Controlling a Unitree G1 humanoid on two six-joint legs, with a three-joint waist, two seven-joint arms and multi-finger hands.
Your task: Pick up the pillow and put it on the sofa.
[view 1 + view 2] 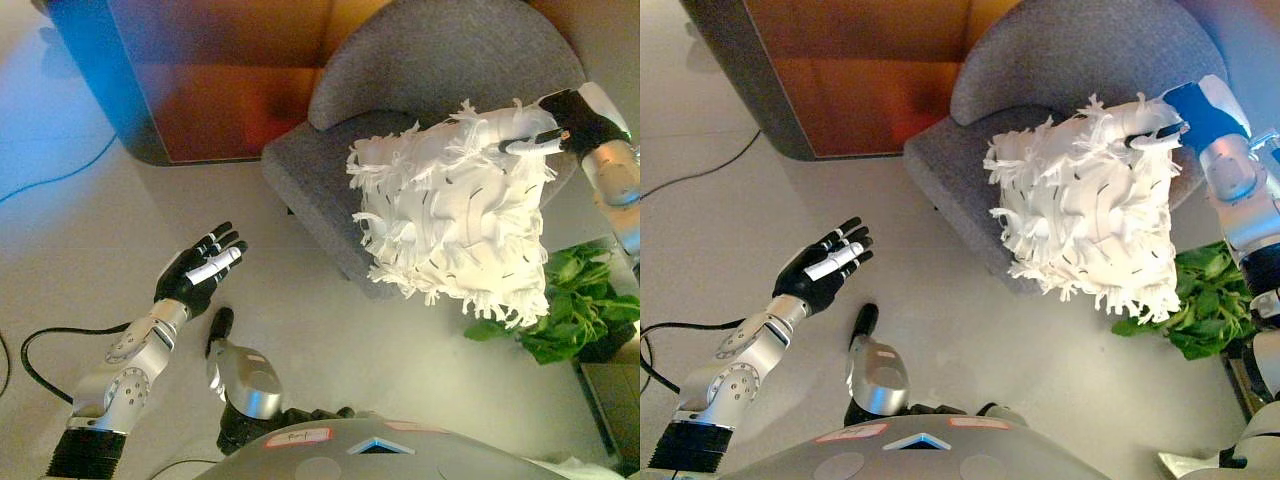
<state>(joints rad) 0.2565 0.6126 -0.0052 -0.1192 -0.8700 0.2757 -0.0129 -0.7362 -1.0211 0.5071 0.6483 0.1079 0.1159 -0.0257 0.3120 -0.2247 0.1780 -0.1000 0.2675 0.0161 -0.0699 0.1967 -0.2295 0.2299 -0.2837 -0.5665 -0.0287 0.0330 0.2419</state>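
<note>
A white shaggy pillow (pixel 455 210) hangs in the air over the front edge of the grey sofa seat (pixel 310 170). My right hand (pixel 570 125) grips the pillow's upper right corner, fingers curled round the fringe. The pillow's lower part dangles past the seat, over the floor. My left hand (pixel 200 268) is held out over the floor at the lower left, well apart from the pillow, with its fingers straight and holding nothing. The sofa's rounded grey backrest (pixel 1080 50) rises behind the pillow.
A wooden cabinet with a dark rounded edge (pixel 200 80) stands at the back left, beside the sofa. A green leafy plant (pixel 575 310) sits on the floor to the right, under the pillow's lower corner. Pale floor (pixel 330 330) stretches between my left hand and the sofa.
</note>
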